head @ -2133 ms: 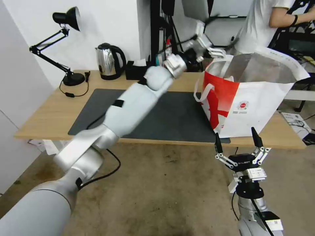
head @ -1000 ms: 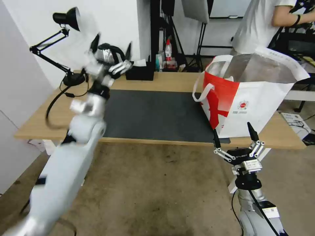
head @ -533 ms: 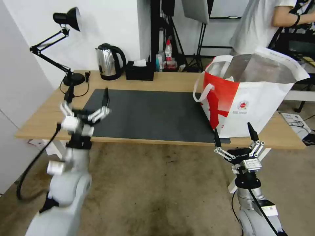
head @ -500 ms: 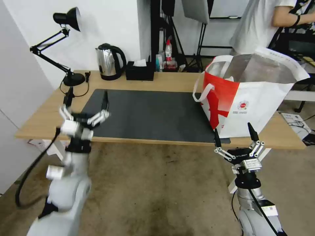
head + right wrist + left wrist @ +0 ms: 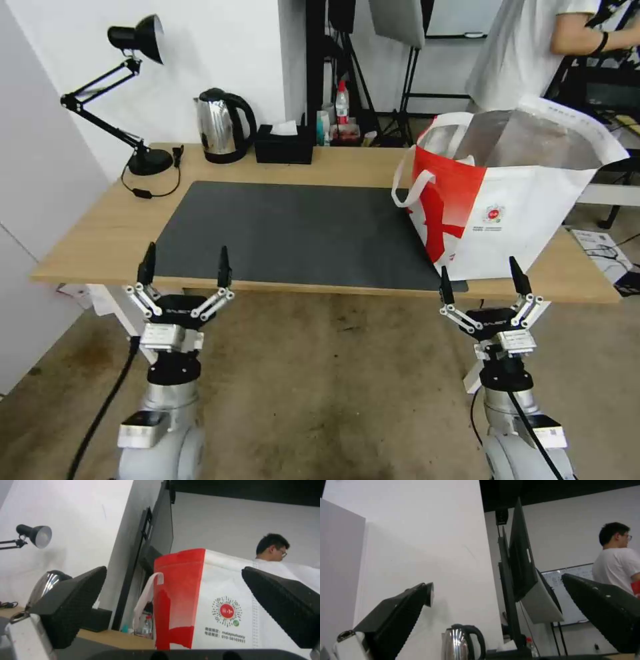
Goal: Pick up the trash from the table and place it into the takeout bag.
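Note:
The takeout bag (image 5: 507, 200) stands open on the right end of the table (image 5: 93, 233), white with a red side panel and silver lining; its logo side also faces the right wrist view (image 5: 233, 605). No trash is in view; the bag's inside is hidden from me. My left gripper (image 5: 184, 267) is open, pointing up, above table height, just in front of the table's front edge at the left. My right gripper (image 5: 481, 277) is open, pointing up, above table height at the front edge in front of the bag. Both hold nothing.
A dark grey mat (image 5: 300, 230) covers the table's middle. At the back stand a steel kettle (image 5: 223, 133), a black tissue box (image 5: 283, 147) and a black desk lamp (image 5: 133, 87). Equipment stands lie behind the table.
My left arm has swung back from over the takeout bag, across the table to the left, and come down to the front edge, still above table height. The right gripper has barely moved.

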Available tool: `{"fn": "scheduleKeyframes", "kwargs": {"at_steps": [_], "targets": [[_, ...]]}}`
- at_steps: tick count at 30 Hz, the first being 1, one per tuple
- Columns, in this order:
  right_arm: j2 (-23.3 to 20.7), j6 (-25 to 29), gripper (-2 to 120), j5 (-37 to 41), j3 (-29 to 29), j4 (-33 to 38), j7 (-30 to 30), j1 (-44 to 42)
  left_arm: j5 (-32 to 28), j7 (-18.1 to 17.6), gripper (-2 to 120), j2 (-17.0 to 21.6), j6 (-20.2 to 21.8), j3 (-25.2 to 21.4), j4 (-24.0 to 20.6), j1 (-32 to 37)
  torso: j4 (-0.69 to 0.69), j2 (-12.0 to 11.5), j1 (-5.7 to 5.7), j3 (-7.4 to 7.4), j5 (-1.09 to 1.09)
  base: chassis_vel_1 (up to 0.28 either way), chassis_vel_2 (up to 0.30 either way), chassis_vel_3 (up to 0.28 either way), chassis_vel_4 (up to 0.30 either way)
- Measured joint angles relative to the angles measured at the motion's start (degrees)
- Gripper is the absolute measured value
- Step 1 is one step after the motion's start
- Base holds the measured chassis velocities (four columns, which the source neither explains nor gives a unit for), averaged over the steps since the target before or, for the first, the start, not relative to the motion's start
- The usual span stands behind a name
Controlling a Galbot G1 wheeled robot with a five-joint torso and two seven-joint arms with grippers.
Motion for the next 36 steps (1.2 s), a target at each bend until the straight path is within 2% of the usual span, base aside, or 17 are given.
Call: {"fn": "scheduleKeyframes", "kwargs": {"at_steps": [9,36], "targets": [[0.4,0.6,100,-1.0,-0.1,0.5,0.1,-0.9,1.3,0.2,100,-1.2,-2.6,0.5,1.1,0.9,0.0,0.0,0.0,0.0,0.0,0.0,0.0,0.0,0.0],[0.5,0.5,100,-0.9,-0.1,0.8,0.3,-1.1,1.5,-0.1,100,-1.1,-2.4,0.6,0.6,0.8,0.0,0.0,0.01,0.0,0.0,0.0,0.0,0.0,0.0]]}}
